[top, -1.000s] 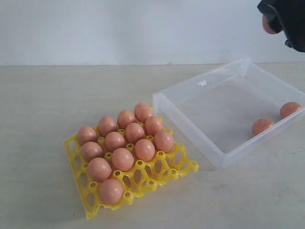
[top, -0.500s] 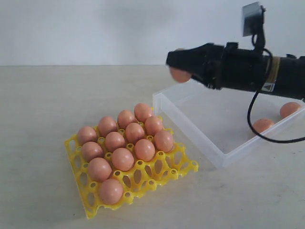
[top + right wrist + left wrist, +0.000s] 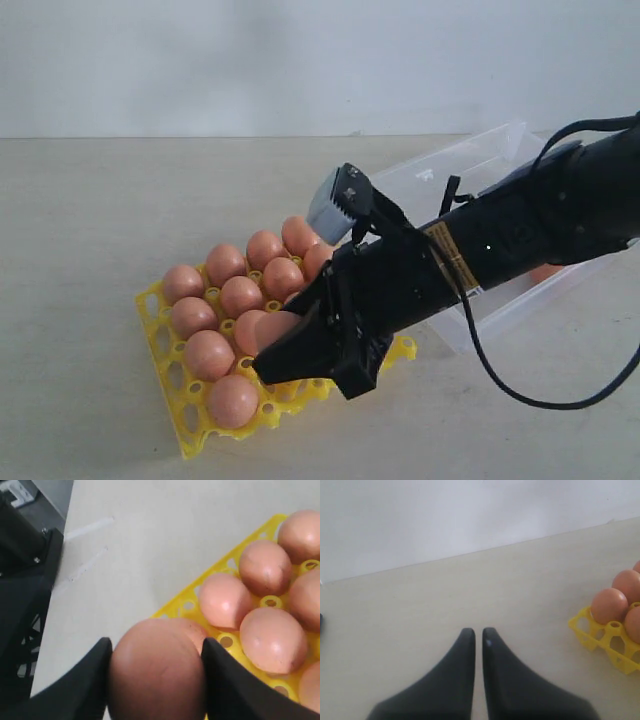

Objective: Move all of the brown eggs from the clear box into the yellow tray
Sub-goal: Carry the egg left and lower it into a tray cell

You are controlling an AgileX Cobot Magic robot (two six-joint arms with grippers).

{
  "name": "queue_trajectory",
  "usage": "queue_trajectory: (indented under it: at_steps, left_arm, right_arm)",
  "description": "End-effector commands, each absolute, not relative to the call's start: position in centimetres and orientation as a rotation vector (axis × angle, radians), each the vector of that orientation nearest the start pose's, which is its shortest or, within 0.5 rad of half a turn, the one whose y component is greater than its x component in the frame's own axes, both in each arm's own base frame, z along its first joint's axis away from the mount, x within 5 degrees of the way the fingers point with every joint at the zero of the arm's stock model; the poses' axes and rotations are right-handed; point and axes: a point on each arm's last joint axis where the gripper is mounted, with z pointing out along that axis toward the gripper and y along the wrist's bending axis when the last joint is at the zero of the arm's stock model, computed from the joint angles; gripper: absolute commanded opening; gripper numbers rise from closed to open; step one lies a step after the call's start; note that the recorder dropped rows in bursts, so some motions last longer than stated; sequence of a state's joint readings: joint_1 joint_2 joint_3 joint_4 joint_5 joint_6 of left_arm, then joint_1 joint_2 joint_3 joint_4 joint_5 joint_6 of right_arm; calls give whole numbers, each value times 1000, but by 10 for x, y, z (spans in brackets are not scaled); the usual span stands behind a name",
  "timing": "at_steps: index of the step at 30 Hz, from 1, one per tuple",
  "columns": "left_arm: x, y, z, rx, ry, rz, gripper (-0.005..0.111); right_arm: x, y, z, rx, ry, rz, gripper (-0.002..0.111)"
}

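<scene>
Brown egg [image 3: 268, 330], long axis seemingly level

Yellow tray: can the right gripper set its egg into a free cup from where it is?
Probably yes. The right gripper holds a brown egg just over the near rows of the yellow tray, where cups look unfilled; nothing stands between, though neighbouring eggs sit close.

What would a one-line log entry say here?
right jaws: shut on brown egg, over yellow tray | left jaws: shut, empty

Beige tabletop [image 3: 80, 200] below plain white wall [image 3: 200, 60]
</scene>
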State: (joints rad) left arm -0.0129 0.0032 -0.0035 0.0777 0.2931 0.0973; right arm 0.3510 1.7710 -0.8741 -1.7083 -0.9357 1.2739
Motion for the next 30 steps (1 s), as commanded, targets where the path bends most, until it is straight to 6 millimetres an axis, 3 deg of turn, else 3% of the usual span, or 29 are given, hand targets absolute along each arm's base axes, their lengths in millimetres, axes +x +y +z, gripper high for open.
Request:
queue_trajectory:
  at_steps: [1, 7, 12, 18, 25, 30]
  left_arm:
    - [55, 1, 187, 150, 1771, 125, 4]
    - [55, 1, 187, 150, 1771, 125, 4]
    - [55, 1, 187, 150, 1771, 125, 4]
    - [55, 1, 187, 150, 1771, 125, 4]
    - [55, 1, 187, 150, 1771, 125, 4]
    - [55, 1, 187, 150, 1771, 125, 4]
  right_arm:
    - [268, 183, 181, -1301, 1902, 1024, 0]
    - [278, 183, 177, -1202, 1925, 949, 0]
    - [286, 188, 155, -1275, 1863, 897, 0]
    - [280, 194, 143, -1296, 1825, 1060, 0]
    - [288, 193, 125, -1227, 1899, 1017, 0]
    - [287, 194, 123, -1227, 1900, 1026, 0]
